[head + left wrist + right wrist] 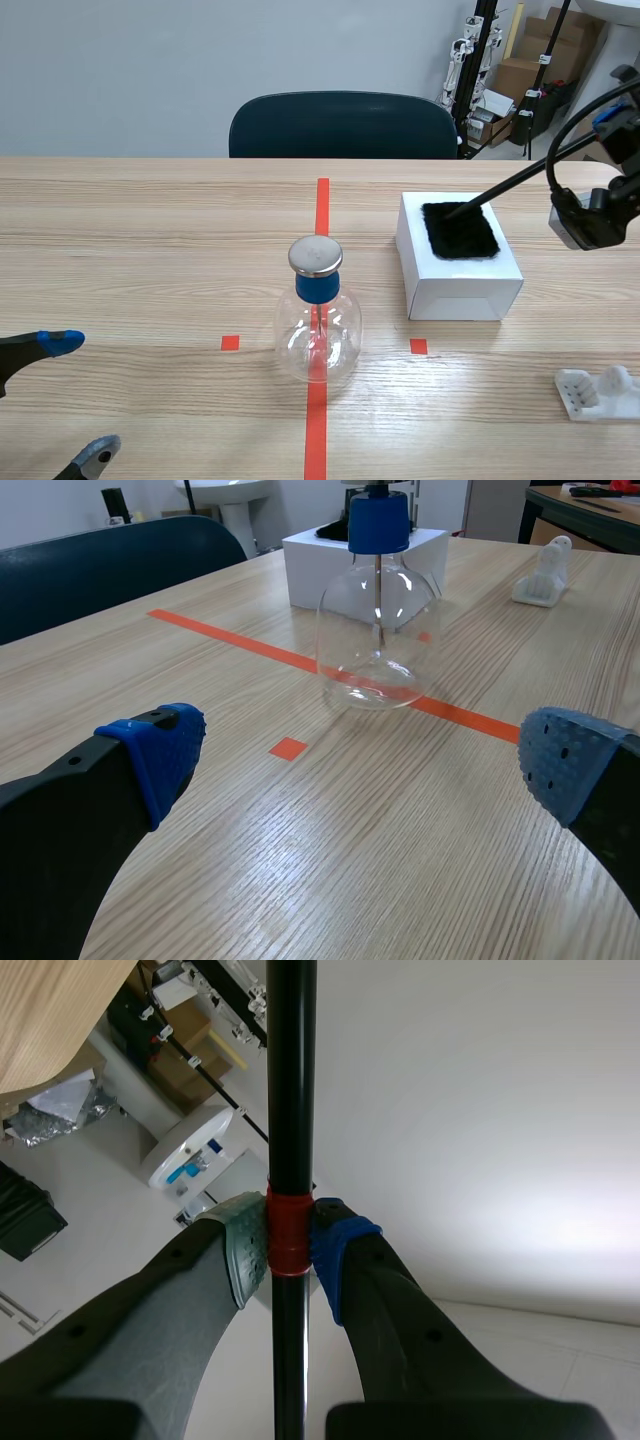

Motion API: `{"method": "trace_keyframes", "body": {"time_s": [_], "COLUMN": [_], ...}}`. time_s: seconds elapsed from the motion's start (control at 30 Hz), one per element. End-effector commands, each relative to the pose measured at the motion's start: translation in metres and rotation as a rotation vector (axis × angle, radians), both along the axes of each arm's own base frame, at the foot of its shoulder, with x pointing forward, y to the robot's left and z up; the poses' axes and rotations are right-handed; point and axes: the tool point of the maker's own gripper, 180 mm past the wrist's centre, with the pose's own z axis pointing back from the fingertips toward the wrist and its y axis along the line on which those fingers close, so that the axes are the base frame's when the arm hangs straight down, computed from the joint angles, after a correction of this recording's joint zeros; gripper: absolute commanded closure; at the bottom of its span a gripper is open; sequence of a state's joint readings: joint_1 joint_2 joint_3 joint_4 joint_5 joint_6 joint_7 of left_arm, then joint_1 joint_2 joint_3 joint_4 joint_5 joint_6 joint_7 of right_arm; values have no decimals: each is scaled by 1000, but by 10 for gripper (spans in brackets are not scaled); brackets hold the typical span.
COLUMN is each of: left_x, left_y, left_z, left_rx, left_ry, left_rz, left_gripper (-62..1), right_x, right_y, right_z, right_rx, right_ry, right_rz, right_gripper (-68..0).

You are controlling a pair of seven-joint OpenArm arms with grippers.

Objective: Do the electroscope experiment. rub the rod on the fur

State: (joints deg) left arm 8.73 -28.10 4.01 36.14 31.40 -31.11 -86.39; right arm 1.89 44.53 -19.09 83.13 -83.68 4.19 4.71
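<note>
— where's the rod sitting?

— in my right pincer (290,1245), clamped between the two pads (245,1250) at its red band (288,1222). from there the rod (500,190) slants down, and its tip rests on the black fur (459,231), which lies on top of the white box (460,290).

— how will it handle?

— thin, stiff and light, i'd say, and smooth, so it could twist in the pads if i bear down. the band looks like the right place to hold, so i wouldn't regrip. the fur is soft, and i can't tell whether it's fixed to the box. i'd make the strokes short and gentle, inside the patch.

— room to move?

— the box's edges run close around the fur. the glass electroscope (318,325) stands on the orange line (322,210), apart from the box toward my left. it's fragile, so the long rod mustn't swing that way. a small white stand (598,393) sits near the tabletop's (150,230) near edge on my right. my left pincer (365,760) is spread wide, holding nothing, low and short of the flask.
</note>
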Motion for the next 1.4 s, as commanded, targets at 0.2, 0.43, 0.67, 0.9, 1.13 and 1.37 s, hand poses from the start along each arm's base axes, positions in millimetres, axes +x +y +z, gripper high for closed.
{"method": "trace_keyframes", "body": {"time_s": [0.2, 0.43, 0.67, 0.9, 1.13, 1.37], "left_x": [3, 3, 3, 3, 3, 3], "left_y": [3, 3, 3, 3, 3, 3], "left_z": [15, 15, 15, 15, 15, 15], "left_rx": [-36, -36, -36, -36, -36, -36], "left_ry": [-53, -53, -53, -53, -53, -53], "left_rz": [1, 1, 1, 1, 1, 1], "left_gripper": [-623, -623, -623, -623, -623, -623], "right_x": [2, 0, 3, 0, -5, -8], "right_y": [-23, -17, -22, -37, -15, -37], "right_z": [5, -4, 7, 10, -5, 1], "right_rx": [-8, 5, 5, -4, 29, 9], "right_ry": [-30, 5, -47, -60, 31, -35], "right_rz": [-81, -49, -92, -138, -30, -137], "right_gripper": [-53, -53, -53, -53, -53, -53]}}
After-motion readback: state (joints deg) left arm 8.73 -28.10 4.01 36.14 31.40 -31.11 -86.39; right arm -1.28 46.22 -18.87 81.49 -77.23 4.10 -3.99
